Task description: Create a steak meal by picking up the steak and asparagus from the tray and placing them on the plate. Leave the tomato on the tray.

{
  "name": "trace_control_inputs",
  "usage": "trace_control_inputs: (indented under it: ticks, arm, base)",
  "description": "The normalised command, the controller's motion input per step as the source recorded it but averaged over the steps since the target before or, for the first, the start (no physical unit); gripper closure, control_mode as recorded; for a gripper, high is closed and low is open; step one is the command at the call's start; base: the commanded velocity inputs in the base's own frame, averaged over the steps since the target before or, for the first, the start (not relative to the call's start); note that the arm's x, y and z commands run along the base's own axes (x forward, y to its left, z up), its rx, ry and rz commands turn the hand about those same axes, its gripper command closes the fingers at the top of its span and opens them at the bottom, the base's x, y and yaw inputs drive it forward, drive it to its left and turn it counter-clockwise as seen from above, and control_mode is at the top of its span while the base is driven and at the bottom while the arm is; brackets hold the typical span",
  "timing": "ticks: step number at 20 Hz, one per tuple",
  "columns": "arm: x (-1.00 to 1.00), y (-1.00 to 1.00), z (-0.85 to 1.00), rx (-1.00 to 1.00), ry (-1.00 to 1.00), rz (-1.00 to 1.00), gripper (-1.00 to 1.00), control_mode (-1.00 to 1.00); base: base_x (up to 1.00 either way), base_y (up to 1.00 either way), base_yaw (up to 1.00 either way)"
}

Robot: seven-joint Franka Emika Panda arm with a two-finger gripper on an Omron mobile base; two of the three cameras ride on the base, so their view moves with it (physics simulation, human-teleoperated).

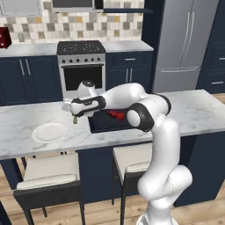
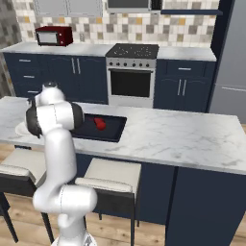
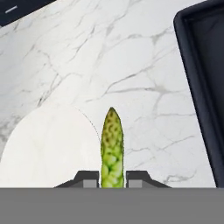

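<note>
The pincer (image 3: 112, 179) is closed on the asparagus (image 3: 112, 146), whose yellow-green stalk stands up between the two dark fingertips (image 3: 85, 178) with its pointed tip free. In the hand view the stalk hangs over the marble tabletop (image 3: 131, 57), its lower part just at the edge of the white plate (image 3: 43, 148), which fills the lower left of that view. The black tray (image 3: 203, 65) runs down the right side, apart from the plate.

From the left base view, the arm reaches leftward over the tabletop (image 1: 197, 112) and the pincer (image 1: 74, 118) hovers above the surface between the plate (image 1: 49, 132) and the tray (image 1: 99, 125) — a small green end of the asparagus (image 1: 75, 119) shows below the hand. The plate lies bare on the marble to the left. On the tray, red pieces (image 1: 116, 114) show beside the arm's elbow; whether they are the steak, the tomato or both cannot be told there.

In the right base view, a bright red tomato (image 2: 100, 123) sits on the tray (image 2: 113, 129), and the arm's shoulder covers the tray's left part — the plate (image 2: 20, 129) peeks out at the far left.
</note>
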Motion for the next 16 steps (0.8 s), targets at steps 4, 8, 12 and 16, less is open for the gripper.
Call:
trace_control_inputs:
  ticks: [4,8,12,16]
  arm:
    - [0.0,0.86,-0.14,0.0,0.03,0.0,1.0,-1.0]
    - [0.0,0.61,-0.36,0.0,0.02,0.0,1.0,-1.0]
    - [0.0,0.58,-0.47,-0.01,0.01,0.0,1.0,-1.0]
    - [0.0,0.38,-0.55,0.0,0.01,0.0,1.0,-1.0]
  base:
    - [0.0,0.0,0.0]
    - [0.0,0.0,0.0]
    - [0.0,0.0,0.0]
    - [0.0,0.0,0.0]
